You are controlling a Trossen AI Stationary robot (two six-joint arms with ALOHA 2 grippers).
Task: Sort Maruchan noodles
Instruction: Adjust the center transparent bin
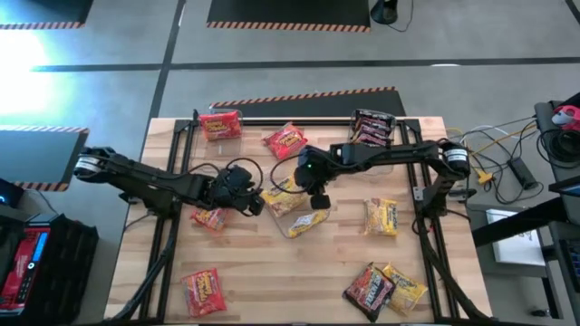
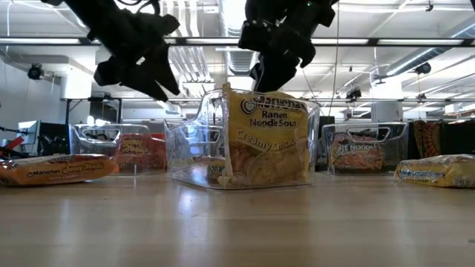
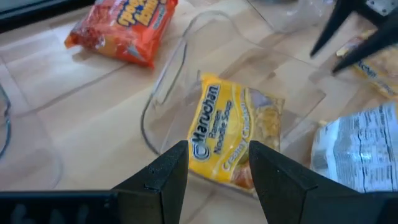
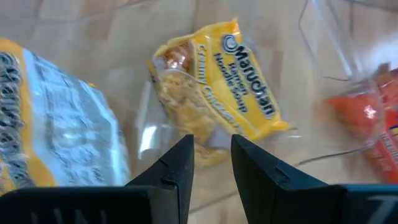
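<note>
The yellow noodle packet (image 1: 288, 201) stands in the clear bin (image 1: 299, 225) at the middle of the tabletop (image 1: 272, 290). The right pincer (image 1: 318, 201) hangs right above it, empty, fingers a little apart. The left pincer (image 1: 256, 203) waits just left, spread and empty.

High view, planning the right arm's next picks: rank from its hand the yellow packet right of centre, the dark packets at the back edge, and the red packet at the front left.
From the right hand:
1. Yellow crinkly plastic packet, just right.
2. Dark brown packets, back edge.
3. Red crinkly packet, front-left corner.
</note>
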